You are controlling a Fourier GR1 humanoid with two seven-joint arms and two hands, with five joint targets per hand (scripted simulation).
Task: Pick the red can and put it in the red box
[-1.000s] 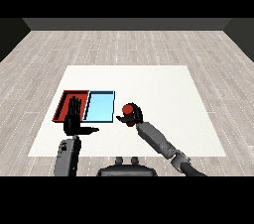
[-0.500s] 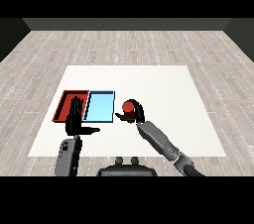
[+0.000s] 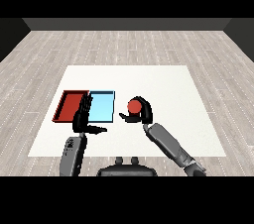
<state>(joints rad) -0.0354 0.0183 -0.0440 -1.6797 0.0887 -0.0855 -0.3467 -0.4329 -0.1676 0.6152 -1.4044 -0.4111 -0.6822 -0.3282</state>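
Red and round, the small metal can (image 3: 134, 105) sits inside my right hand (image 3: 141, 113), whose fingers curl around it, just to the right of the flat light blue tray (image 3: 102, 106). I hold it so because it must travel over that tray to the flat red tray (image 3: 69, 106) beside it. My left hand (image 3: 83, 118) stays flat, fingers straight, holding nothing, above the white table (image 3: 163, 89).

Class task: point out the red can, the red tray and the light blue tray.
red can (image 3: 134, 105), head view, its top.
red tray (image 3: 70, 105), head view, its bare floor.
light blue tray (image 3: 102, 106), head view, its bare floor.
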